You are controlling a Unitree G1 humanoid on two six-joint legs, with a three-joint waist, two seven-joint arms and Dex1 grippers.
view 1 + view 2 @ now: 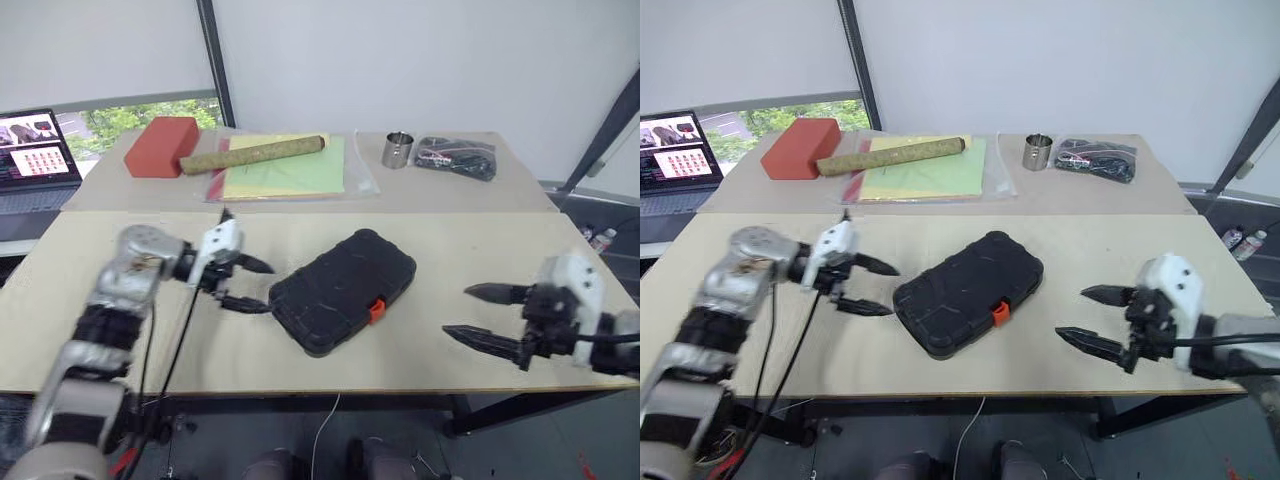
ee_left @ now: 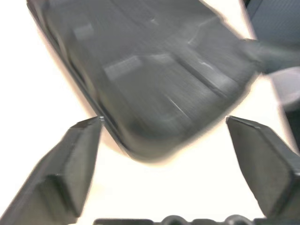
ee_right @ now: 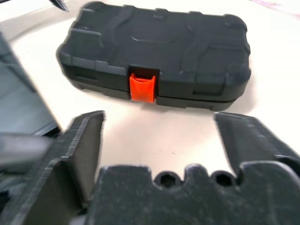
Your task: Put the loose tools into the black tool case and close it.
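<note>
The black tool case (image 1: 340, 290) lies shut near the middle of the table, its lid down and its orange latch (image 1: 377, 311) facing the front right. The loose tools are out of view. My left gripper (image 1: 262, 286) is open just off the case's left end, close to its corner; in the left wrist view the case (image 2: 154, 79) lies just beyond the spread fingers. My right gripper (image 1: 458, 311) hovers open to the right of the case, well apart from it and pointing at the latch (image 3: 142, 88). Neither gripper holds anything.
At the back of the table sit a red block (image 1: 160, 146), a brown roll (image 1: 255, 154) on yellow-green sheets (image 1: 290, 170), a metal cup (image 1: 398, 150) and a black bag of cables (image 1: 457, 157). A laptop (image 1: 35, 150) stands at the far left.
</note>
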